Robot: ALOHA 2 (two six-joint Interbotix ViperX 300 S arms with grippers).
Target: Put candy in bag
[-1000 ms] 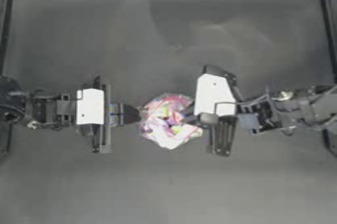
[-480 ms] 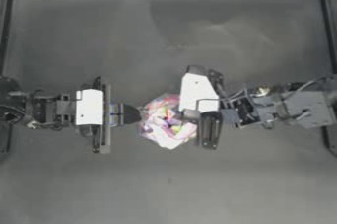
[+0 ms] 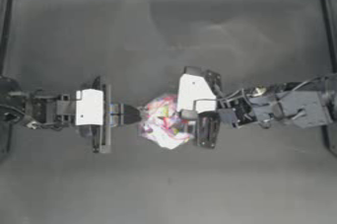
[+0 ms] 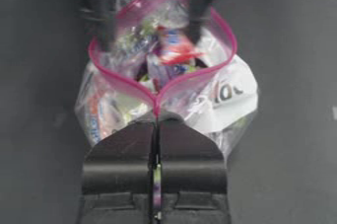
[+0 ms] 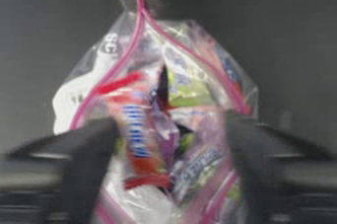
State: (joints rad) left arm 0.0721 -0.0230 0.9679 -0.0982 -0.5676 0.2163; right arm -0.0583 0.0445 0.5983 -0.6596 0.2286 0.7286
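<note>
The bag [image 3: 164, 122] is a clear zip pouch full of colourful sweets at the table's middle. My left gripper [image 3: 135, 115] is shut on the pink seal strip at one end of the bag's [image 4: 197, 94] mouth, and the mouth gapes wide. From the right, my right gripper [image 3: 189, 118] hangs over the mouth with its jaws open. In the right wrist view the candy [image 5: 135, 134], orange-red with blue lettering, sits in the mouth of the bag [image 5: 217, 75] between my open fingers [image 5: 253, 164]. The left wrist view shows the candy [image 4: 172, 45] just below the right gripper [image 4: 148, 25].
The dark table [image 3: 164, 35] has a raised rim along its far edge and sides. Both arms meet at the middle, the left arm [image 3: 46, 112] from the left and the right arm [image 3: 296, 109] from the right. No other loose things show.
My right gripper has moved left, from beside the bag to over its open mouth. The left gripper and the bag have stayed where they were.
</note>
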